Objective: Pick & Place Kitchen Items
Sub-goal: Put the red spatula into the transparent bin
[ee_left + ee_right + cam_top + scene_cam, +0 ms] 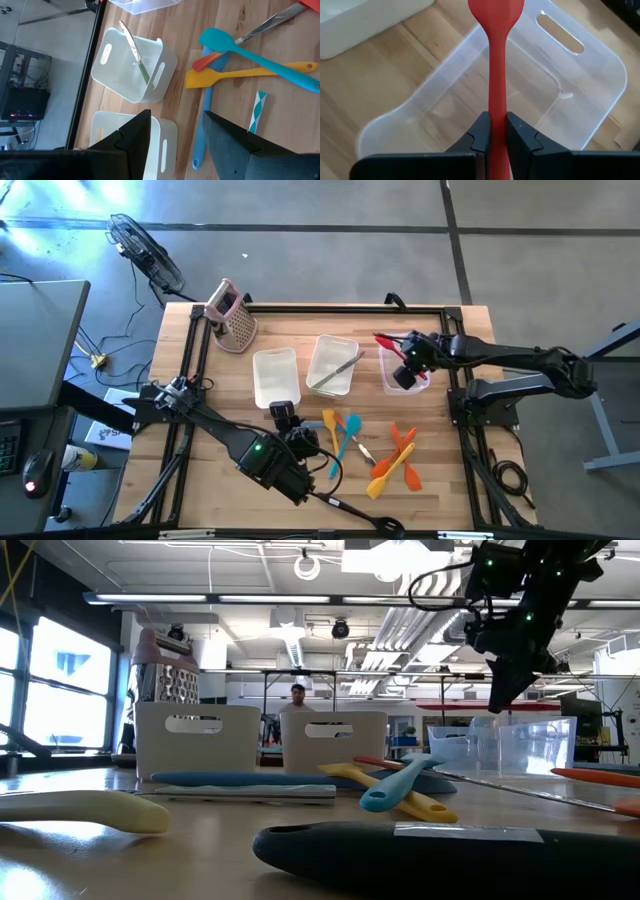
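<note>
My right gripper (405, 367) is shut on a red spatula (384, 340) above the clear right-hand bin (388, 383); the low view shows this gripper (508, 690) over the bin (530, 745). My left gripper (298, 442) is open and empty (175, 145), above the table beside loose utensils. Those include a blue spatula (260, 57), a yellow one (235, 76) and a long blue one (202, 130), all lying crossed over one another. Orange spatulas (395, 462) lie further right. A small knife (336, 370) lies slanting in the middle bin (322, 347). My right gripper pinches the red spatula's handle (497, 112) between its two fingers. The handle runs on ahead of the fingers, with the blade end (495, 7) foremost. The spatula is lifted clear, above the inside of the clear bin (560, 95).
A white bin (262, 380) stands left of the middle one. A metal box grater with a pink handle (232, 315) stands at the far left. A black ladle (355, 512) lies at the near edge. Black frame rails (190, 370) run along the table's sides.
</note>
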